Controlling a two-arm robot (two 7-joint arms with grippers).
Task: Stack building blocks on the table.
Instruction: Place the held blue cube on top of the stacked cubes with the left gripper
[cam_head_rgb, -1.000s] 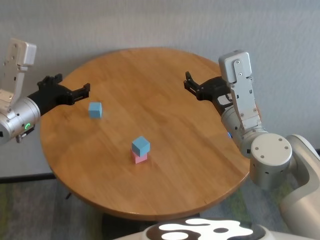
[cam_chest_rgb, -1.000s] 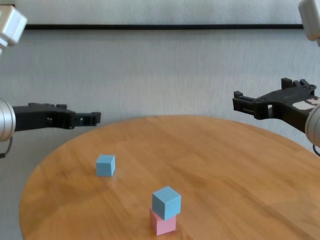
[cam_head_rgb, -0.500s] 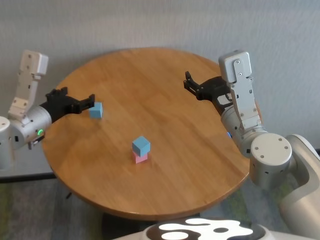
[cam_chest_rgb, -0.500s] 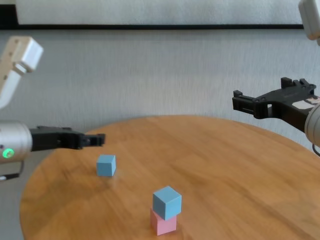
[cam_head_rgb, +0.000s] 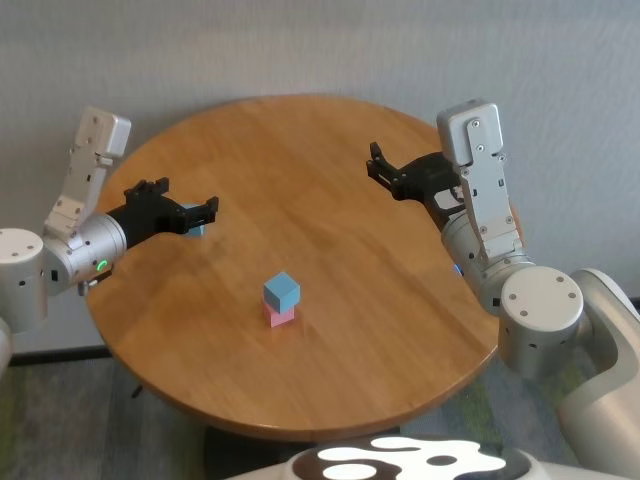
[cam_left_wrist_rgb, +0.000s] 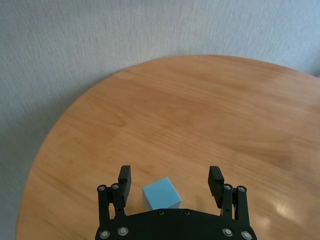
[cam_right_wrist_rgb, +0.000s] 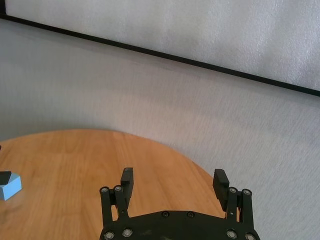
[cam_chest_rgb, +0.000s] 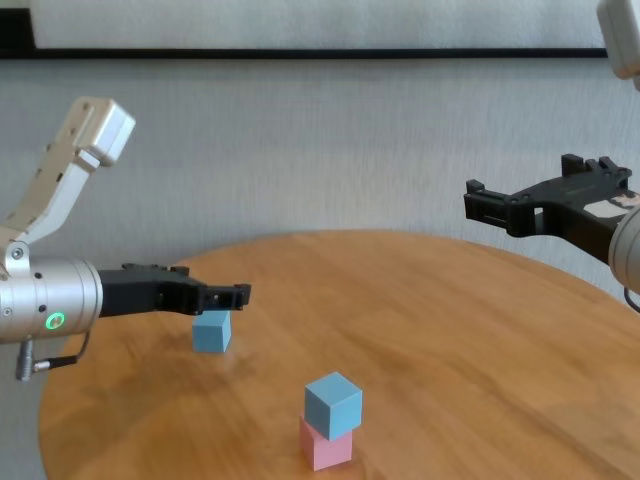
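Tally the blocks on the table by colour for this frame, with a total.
Blue blocks: 2, one stacked on the pink block, one loose under the open left gripper
Pink blocks: 1
Total: 3

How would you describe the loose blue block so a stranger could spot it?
On the round table, look toward the robot's left side, just under the open left pincer. The blue block there sits alone on the wood, unlike the other blue one stacked on pink.
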